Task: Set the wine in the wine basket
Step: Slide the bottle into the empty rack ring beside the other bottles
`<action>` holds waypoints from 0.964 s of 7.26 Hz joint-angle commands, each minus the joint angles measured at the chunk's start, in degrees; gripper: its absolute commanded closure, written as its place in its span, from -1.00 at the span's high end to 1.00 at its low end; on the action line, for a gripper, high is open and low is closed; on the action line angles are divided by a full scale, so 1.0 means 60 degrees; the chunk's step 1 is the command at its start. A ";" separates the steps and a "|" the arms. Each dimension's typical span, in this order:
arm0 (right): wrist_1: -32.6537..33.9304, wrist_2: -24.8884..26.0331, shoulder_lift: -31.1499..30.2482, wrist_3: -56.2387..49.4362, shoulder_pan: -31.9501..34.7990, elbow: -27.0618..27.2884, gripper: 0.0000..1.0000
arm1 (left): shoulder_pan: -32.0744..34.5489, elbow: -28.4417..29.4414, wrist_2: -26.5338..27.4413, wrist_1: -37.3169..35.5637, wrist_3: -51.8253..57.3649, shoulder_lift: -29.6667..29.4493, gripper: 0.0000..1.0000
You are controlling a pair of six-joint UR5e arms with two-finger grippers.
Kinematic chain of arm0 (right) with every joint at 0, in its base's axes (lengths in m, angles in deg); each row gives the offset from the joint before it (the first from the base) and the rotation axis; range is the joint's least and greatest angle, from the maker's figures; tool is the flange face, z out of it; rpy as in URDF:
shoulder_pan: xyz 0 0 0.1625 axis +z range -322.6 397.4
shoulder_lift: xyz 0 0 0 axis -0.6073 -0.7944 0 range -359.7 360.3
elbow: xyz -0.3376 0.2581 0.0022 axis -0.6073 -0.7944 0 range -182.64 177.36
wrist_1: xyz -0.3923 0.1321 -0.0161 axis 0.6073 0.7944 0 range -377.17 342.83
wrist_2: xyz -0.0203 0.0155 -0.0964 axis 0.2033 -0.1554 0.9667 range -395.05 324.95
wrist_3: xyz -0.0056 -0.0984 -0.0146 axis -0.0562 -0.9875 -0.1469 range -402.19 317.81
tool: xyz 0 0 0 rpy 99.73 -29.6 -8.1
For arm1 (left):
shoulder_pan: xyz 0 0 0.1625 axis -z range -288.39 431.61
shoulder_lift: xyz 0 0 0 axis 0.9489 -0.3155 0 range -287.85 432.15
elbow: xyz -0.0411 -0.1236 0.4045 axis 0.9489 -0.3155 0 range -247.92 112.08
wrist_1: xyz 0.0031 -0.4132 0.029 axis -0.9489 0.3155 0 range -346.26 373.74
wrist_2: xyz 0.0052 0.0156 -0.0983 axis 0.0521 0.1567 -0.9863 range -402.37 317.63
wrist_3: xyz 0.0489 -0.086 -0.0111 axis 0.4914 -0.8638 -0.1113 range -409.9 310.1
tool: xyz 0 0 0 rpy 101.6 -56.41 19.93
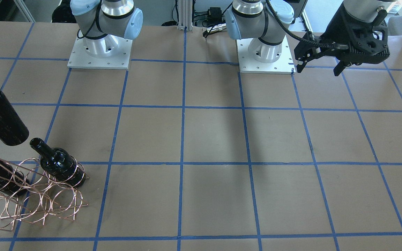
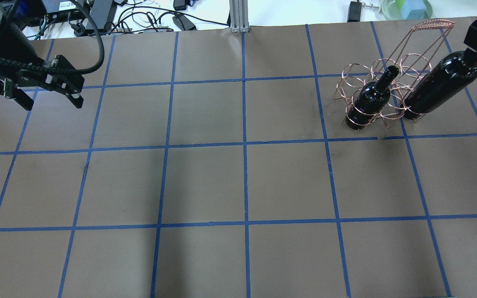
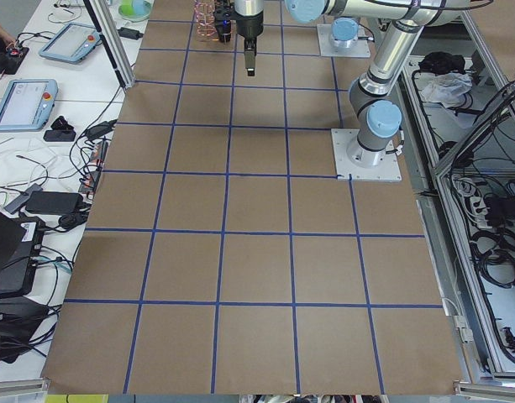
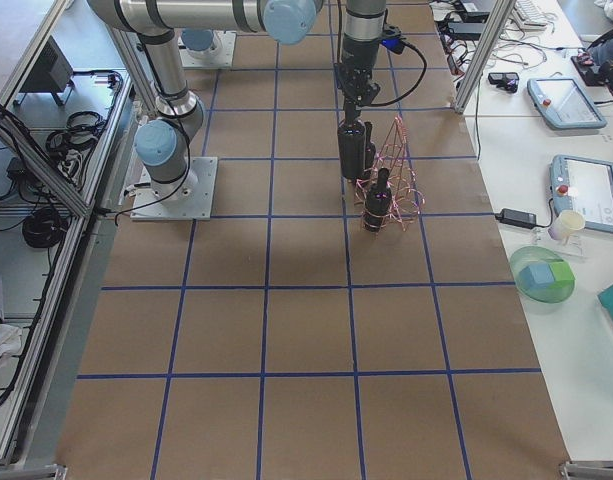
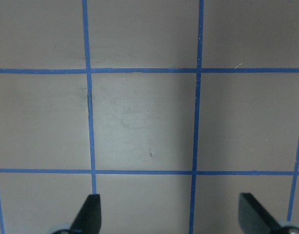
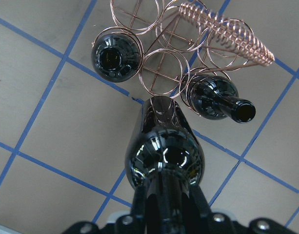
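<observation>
Right arm is reaching down over the rack end of the table. The right gripper (image 6: 165,197) is clamping the neck of the wine (image 2: 441,85), jaws closed on the glass. The bottle is hanging tilted, base downward, just beside the wine basket (image 1: 44,205); contact with the wire cannot be judged. A second bottle (image 6: 115,56) and a third bottle (image 6: 215,97) are sitting in hoops. Left arm is hovering well apart; the left gripper (image 2: 52,102) is showing jaws spread, empty.

you'll find the wine basket (image 2: 396,89) far right on the table (image 2: 238,182) in the overhead view. one wine bottle (image 6: 116,57) and a second wine bottle (image 6: 215,100) sit in its hoops. the third wine bottle (image 6: 161,146) hangs just beside the basket, on the robot's side.
</observation>
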 commanded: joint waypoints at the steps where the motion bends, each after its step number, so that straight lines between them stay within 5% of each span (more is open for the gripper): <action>1: 0.0407 -0.0045 0.0260 -0.0110 0.0092 0.0003 -1.00 | 0.0960 0.0050 0.0283 -0.0113 -0.1324 -0.0136 1.00; 7: 0.0759 -0.0133 0.1037 -0.0419 0.0327 -0.0173 -1.00 | 0.1303 -0.0009 -0.0375 -0.0333 -0.0846 -0.0196 1.00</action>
